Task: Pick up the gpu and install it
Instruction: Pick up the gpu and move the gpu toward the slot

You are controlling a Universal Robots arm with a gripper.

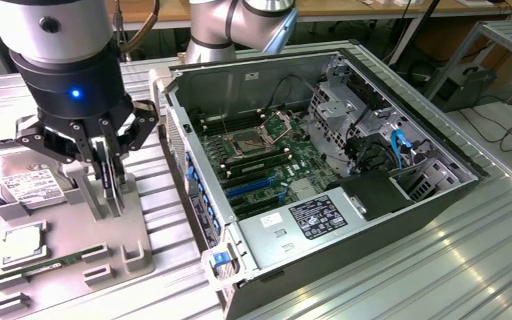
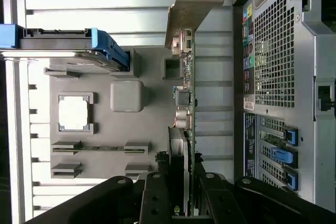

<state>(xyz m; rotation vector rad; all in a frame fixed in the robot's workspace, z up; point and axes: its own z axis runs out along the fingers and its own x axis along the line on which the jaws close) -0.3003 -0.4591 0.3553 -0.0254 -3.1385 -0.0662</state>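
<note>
Now the gripper (image 1: pixel 98 148) is clamped on the gpu (image 1: pixel 114 190), which stands upright at the holder (image 1: pixel 141 237), probably so its top edge is easy to grip.

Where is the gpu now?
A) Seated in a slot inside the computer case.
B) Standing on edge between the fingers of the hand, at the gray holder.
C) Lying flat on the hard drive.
B: the gpu stands on edge in the grip of the hand at the gray holder, outside the computer case.
</note>
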